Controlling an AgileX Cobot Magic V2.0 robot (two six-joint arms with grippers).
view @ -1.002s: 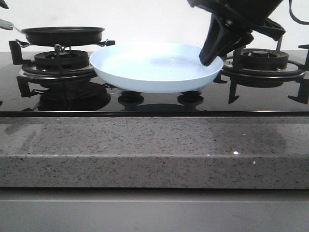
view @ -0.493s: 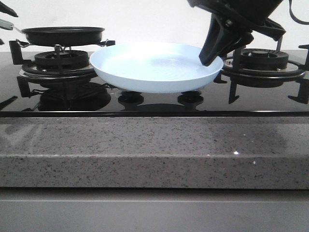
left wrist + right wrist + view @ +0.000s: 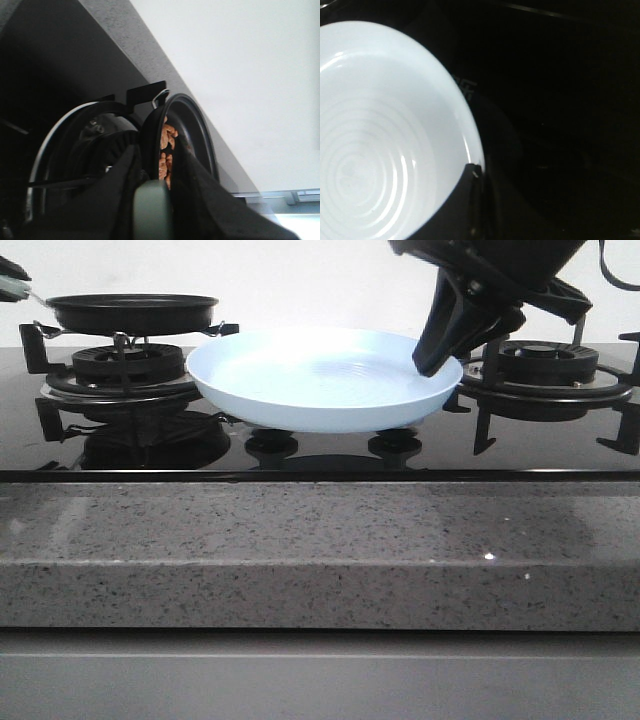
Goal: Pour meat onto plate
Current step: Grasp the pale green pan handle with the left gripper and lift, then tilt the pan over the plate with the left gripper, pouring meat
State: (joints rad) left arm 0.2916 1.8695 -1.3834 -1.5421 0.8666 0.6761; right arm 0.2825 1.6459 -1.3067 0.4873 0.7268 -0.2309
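Your surface (image 3: 320,550) was one grey speckled stone counter carrying a black glass hob (image 3: 330,462) with two burners, one at the left (image 3: 128,368) and one at the right (image 3: 545,365). One pale-blue plate (image 3: 320,390) sat between the burners, its bowl bare of food. Your right claw (image 3: 440,352) was clamped on the plate's right rim, one finger inside the rim and one outside, as the right wrist view confirmed (image 3: 472,185). One black frying pan (image 3: 132,310) rested on the left burner. Your left claw (image 3: 152,200) was closed narrowly around the pan's pale handle (image 3: 152,210) at the far left edge of the scene. The meat (image 3: 166,152), a single heap of thin orange-brown pieces, lay inside the pan; you could not count the pieces.
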